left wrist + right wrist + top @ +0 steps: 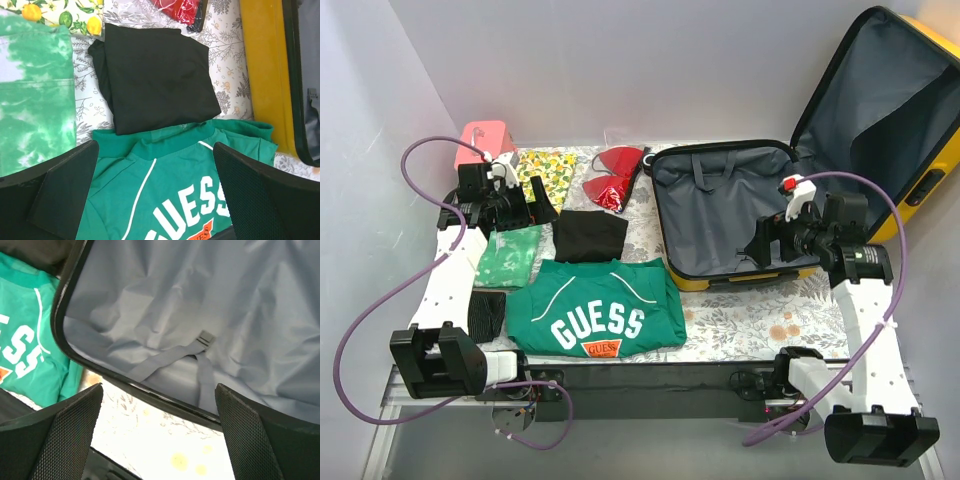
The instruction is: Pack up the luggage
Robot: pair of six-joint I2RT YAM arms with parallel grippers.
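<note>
Luggage (720, 215) lies open at the right rear of the table (770, 320), lid (880, 90) upright, grey lining exposed. Right gripper (159, 410) hovers over its near rim, jaws wide apart, holding nothing. Left gripper (156, 170) hovers above the black folded garment (155, 75) and green GUESS shirt (170, 200), jaws likewise spread, empty.

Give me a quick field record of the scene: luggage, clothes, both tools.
luggage: large yellow hard-shell suitcase, lid open, grey lining bare, nothing seen inside
left tool: open, empty, over the folded green GUESS T-shirt and folded black garment
right tool: open, empty, over the suitcase's near rim
also outside: green tie-dye cloth, lemon-print cloth, red garment
progress: not started
</note>
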